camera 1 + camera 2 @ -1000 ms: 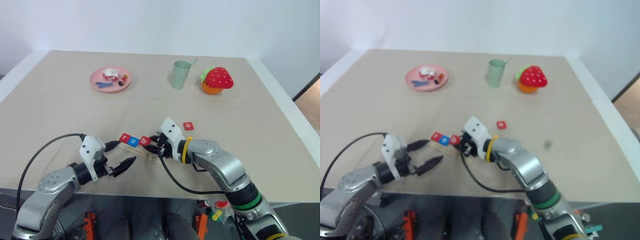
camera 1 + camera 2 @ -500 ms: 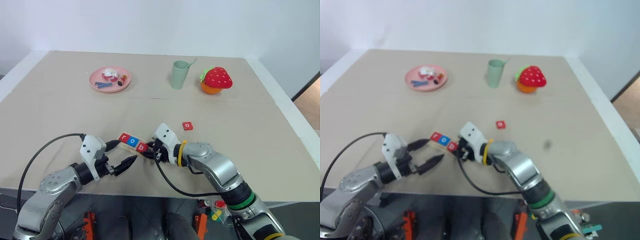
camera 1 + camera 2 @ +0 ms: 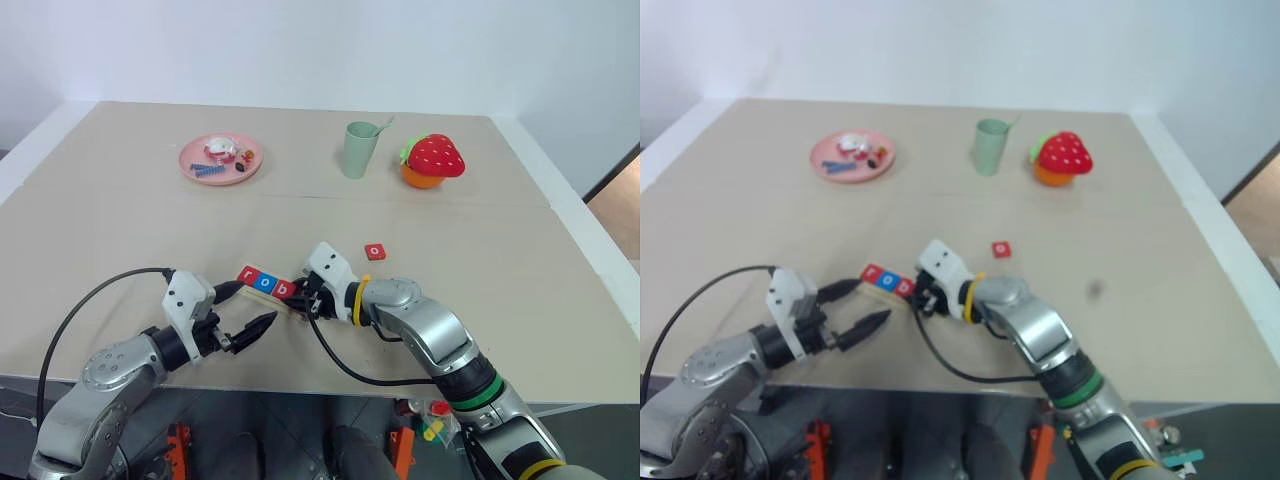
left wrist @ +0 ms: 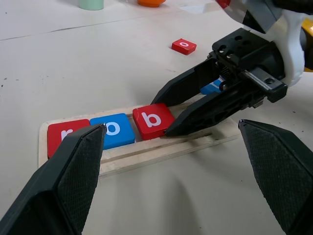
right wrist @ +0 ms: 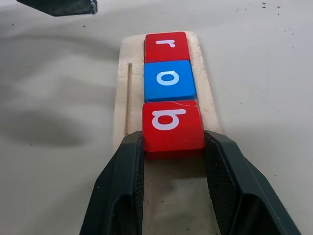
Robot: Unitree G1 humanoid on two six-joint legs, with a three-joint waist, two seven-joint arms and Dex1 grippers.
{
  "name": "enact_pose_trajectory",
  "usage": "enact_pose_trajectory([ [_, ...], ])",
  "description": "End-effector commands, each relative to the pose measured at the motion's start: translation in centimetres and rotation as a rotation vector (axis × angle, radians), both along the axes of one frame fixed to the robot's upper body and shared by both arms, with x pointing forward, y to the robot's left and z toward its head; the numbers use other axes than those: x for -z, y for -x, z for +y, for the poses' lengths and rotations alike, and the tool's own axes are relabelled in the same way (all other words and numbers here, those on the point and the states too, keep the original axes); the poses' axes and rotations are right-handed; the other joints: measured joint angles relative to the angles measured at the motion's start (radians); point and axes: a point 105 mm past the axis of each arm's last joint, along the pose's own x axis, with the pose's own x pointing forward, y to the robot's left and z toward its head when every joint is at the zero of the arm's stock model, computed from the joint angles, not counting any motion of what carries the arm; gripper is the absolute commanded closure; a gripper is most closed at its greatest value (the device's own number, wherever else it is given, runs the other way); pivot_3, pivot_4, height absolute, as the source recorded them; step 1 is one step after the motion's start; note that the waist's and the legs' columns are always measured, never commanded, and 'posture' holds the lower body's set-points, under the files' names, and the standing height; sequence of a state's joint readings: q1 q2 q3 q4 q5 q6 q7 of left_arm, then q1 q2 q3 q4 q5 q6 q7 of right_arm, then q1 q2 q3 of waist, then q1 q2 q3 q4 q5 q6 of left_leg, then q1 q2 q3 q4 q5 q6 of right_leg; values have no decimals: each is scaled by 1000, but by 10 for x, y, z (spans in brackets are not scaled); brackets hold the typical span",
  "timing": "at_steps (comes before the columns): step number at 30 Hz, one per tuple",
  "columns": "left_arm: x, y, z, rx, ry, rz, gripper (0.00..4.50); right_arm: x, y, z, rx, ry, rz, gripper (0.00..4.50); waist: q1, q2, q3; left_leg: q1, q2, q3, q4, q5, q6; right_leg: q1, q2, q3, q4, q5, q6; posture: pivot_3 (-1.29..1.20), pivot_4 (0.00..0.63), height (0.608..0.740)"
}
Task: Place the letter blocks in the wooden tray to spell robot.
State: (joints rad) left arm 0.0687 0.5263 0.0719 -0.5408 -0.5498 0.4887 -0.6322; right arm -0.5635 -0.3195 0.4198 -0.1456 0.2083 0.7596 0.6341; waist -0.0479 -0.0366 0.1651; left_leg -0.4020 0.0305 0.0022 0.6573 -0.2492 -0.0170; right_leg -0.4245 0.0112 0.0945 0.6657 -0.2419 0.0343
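Table (image 3: 520, 250): beige top, carries everything listed.
Wooden tray (image 5: 128, 88): near front edge, between the two grippers.
Right gripper (image 5: 173, 147): fingers clamped on red b tile (image 5: 172, 125), third slot of tray.
Left gripper (image 3: 250, 310): fingers spread, empty, just beside tray.
Tiles seated: red r (image 5: 166, 45), blue o (image 5: 168, 79).
Loose red o tile (image 3: 375, 251): on table beyond tray.

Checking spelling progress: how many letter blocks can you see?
4: r, o and b in the tray; a red o loose on the table. A blue bit behind the right gripper may be a fifth.
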Motion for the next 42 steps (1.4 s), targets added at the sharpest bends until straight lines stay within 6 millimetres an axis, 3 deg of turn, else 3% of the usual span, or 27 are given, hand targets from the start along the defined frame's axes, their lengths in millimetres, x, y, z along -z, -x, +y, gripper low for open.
enact_pose_trajectory([
  [1,-9,2,-5,23,1,-36,0,-12,-4,1,1,-23,-41,3324,0,0,0,0,0,0,0,0,0,0,0,0,0,0,0,0,150,740],
  [14,-6,5,-7,36,-10,-30,0,-12,-8,5,14,-40,-20,3324,0,0,0,0,0,0,0,0,0,0,0,0,0,0,0,0,150,740],
  [16,-5,5,-7,36,-11,-29,0,-12,-8,5,15,-43,-19,2278,0,0,0,0,0,0,0,0,0,0,0,0,0,0,0,0,150,740],
  [22,-5,4,-7,33,-10,-29,0,-15,-9,5,10,-49,-21,192,0,0,0,0,0,0,0,0,0,0,0,0,0,0,-1,0,150,740],
  [28,-7,4,-7,43,-13,-41,0,-36,-10,4,28,-112,-48,35,0,0,0,0,0,0,0,0,0,0,0,0,0,0,-1,0,150,740],
  [30,-9,5,-9,71,-20,-56,0,-56,-14,-7,78,-187,-55,35,0,0,0,0,0,0,0,0,0,0,0,0,0,0,-1,0,150,740],
  [33,-12,7,-13,123,-25,-61,0,-73,-21,-37,137,-239,-70,35,2,0,0,-1,0,-1,0,0,0,0,0,-1,0,0,-1,0,150,740],
  [38,-9,19,-22,278,-93,-64,0,-63,-47,-102,291,-116,-95,35,1,0,0,-1,-2,0,1,0,-1,1,-2,-2,-1,0,0,0,150,740],
  [42,-8,23,-26,346,-117,-64,0,-53,-65,-133,413,-63,-119,35,-4,0,0,-1,-1,1,1,0,0,0,0,-1,-1,0,0,0,150,740],
])
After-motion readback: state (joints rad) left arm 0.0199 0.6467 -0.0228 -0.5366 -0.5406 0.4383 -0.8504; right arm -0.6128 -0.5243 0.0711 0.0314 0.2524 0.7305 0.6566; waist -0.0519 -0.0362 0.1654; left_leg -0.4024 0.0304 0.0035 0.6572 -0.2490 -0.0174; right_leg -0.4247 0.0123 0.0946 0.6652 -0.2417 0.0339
